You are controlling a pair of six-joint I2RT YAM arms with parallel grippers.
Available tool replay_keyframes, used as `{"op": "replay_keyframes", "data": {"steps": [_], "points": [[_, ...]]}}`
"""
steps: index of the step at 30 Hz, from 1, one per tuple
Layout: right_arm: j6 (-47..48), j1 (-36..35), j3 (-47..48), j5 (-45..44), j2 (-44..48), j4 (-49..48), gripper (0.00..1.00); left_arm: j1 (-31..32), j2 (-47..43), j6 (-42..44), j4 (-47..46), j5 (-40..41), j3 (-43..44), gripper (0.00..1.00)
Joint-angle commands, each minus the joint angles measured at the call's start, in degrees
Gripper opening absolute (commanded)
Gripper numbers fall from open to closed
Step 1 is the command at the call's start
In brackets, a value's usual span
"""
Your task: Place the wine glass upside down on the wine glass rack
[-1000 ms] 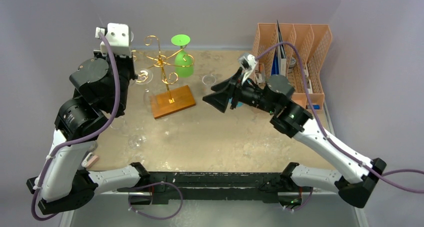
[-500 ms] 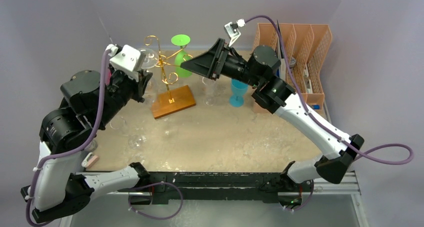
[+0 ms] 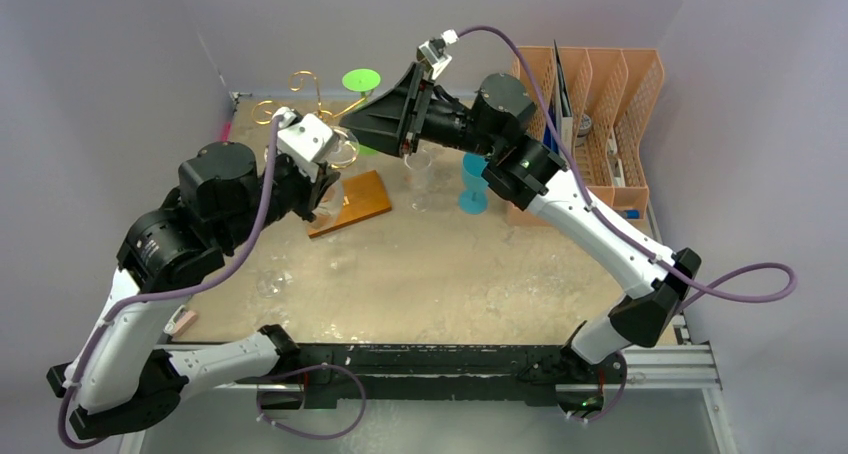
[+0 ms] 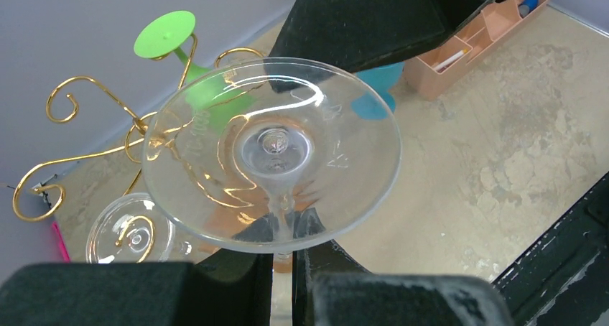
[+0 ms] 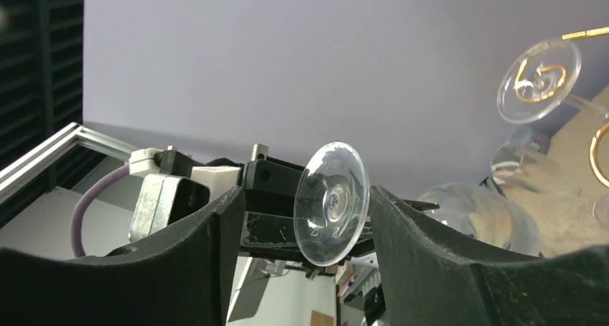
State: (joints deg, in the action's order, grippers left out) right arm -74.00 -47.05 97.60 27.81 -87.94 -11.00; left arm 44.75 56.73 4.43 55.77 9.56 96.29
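Wine glass (image 4: 273, 150): clear, held above the bench (image 3: 420, 264) just beside the wine glass rack (image 3: 362, 196), not yet on it. Your left hand (image 4: 284, 268) is pinching its stem near the bowl. Your right hand (image 5: 298, 215) is spread, one finger on either side of the foot; whether they touch it cannot be told. Green glass (image 4: 164, 33) hangs upside down on a rack arm. Blue glass (image 3: 477, 184) stands on the bench near the orange organiser (image 3: 600, 104).
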Motion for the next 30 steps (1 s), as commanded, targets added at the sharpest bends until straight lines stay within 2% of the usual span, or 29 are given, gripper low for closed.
{"op": "replay_keyframes", "data": {"steps": [1, 6, 13, 19, 21, 26, 30], "points": [[-0.36, -0.56, 3.96, 4.77, 0.32, 4.57, 0.64, 0.07, -0.72, 2.23, -6.08, -0.33, -0.67, 0.00], [0.16, -0.58, 3.67, 4.92, 0.71, 7.67, 0.51, 0.07, -1.51, 2.56, -7.38, -0.40, -1.92, 0.00], [-1.96, -0.61, 3.30, 4.71, 0.36, 7.19, 0.20, 0.07, -2.58, 4.07, -7.72, -3.68, -3.46, 0.00], [-4.14, -0.58, 3.87, 5.23, -0.20, 6.65, 0.09, 0.07, -3.95, 5.14, -8.64, -4.95, -5.49, 0.00], [-5.17, -0.51, 3.54, 5.05, -0.15, 6.34, 0.01, 0.08, -3.97, 5.04, -8.78, -5.09, -6.05, 0.00], [-4.42, -0.53, 1.61, 2.37, 1.72, 8.42, 0.00, 0.07, -5.07, 2.59, -8.14, -2.19, -6.96, 0.43], [-0.73, -0.28, 1.59, -4.55, 3.73, 13.45, 0.00, 0.07, -8.76, 1.40, -8.29, 0.68, -10.23, 0.62]]}}
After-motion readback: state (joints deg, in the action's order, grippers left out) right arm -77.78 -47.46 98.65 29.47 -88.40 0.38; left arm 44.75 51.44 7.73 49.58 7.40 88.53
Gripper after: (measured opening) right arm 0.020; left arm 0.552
